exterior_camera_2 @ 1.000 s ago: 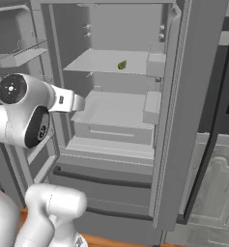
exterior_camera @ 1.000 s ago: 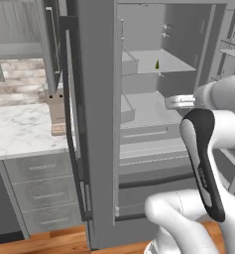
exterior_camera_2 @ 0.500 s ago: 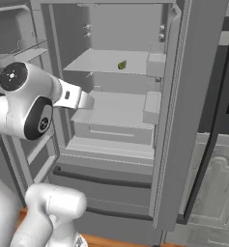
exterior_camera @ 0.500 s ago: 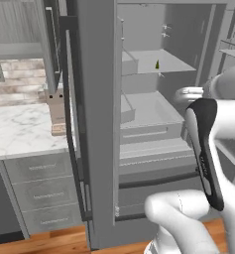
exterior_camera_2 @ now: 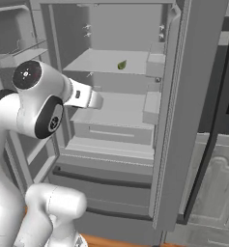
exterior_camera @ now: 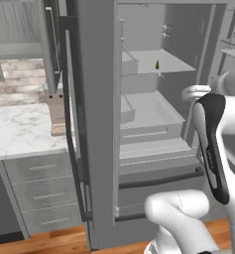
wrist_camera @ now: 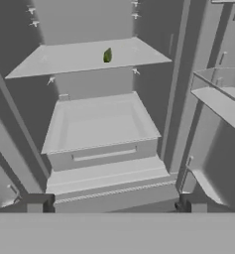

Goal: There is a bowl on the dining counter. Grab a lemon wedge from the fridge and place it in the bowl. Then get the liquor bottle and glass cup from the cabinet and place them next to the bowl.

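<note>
The fridge (exterior_camera: 96, 124) stands with both upper doors swung open. The lemon wedge (wrist_camera: 107, 55), tiny and greenish-yellow, lies near the middle of the upper shelf (wrist_camera: 74, 59); it is also seen as the lemon wedge (exterior_camera: 157, 65) and the lemon wedge (exterior_camera_2: 121, 64) in the base views. My gripper (wrist_camera: 114, 204) is open and empty, in front of the fridge's opening, well short of the wedge and lower than its shelf. My white hand (exterior_camera_2: 88, 99) points into the fridge at the height of the deep tray. The bowl, dining counter, liquor bottle and glass cup are out of view.
A deep grey tray (wrist_camera: 99, 124) sits under the wedge's shelf, with a drawer front (exterior_camera: 158, 183) below. Door bins (wrist_camera: 223, 94) jut in on the right, and the open right door (exterior_camera_2: 191, 96) is close. A marble worktop (exterior_camera: 20, 131) with a knife block (exterior_camera: 56, 111) lies left.
My hand has moved to the right across the fridge's front and the arm's elbow has risen. The jaws stay open. The wedge has not moved.
</note>
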Controlling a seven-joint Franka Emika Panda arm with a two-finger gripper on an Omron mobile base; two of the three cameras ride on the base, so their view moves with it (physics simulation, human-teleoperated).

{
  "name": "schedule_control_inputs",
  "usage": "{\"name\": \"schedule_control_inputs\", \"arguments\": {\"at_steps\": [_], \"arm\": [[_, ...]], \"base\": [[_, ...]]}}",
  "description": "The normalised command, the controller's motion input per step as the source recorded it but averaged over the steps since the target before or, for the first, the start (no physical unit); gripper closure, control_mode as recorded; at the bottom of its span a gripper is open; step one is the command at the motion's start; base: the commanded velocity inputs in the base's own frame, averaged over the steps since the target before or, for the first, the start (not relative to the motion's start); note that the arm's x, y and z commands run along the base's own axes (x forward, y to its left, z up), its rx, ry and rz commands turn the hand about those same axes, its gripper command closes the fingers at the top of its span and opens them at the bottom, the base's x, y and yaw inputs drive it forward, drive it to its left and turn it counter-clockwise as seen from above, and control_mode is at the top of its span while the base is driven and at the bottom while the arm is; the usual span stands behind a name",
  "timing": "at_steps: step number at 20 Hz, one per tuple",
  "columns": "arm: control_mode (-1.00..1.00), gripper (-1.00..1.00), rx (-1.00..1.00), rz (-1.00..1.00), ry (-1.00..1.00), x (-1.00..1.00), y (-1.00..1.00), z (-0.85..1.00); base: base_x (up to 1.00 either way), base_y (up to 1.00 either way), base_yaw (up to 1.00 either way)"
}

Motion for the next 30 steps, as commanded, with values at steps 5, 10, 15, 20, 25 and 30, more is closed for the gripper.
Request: {"name": "schedule_control_inputs", "arguments": {"at_steps": [5, 10, 15, 20, 25, 30], "arm": [[1.0, -1.0, 0.0, 0.0, 0.0, 0.0, 0.0, 0.0], [1.0, -1.0, 0.0, 0.0, 0.0, 0.0, 0.0, 0.0], [1.0, -1.0, 0.0, 0.0, 0.0, 0.0, 0.0, 0.0], [1.0, -1.0, 0.0, 0.0, 0.0, 0.0, 0.0, 0.0], [1.0, -1.0, 0.0, 0.0, 0.0, 0.0, 0.0, 0.0], [-1.0, -1.0, 0.0, 0.0, -0.02, 0.07, 0.0, 0.13]], "base": [[0.49, -0.06, 0.0], [0.66, 0.0, 0.0], [0.41, -0.01, 0.0], [0.38, -0.02, 0.0], [0.4, -0.04, 0.0], [0.09, -0.02, 0.0]]}}
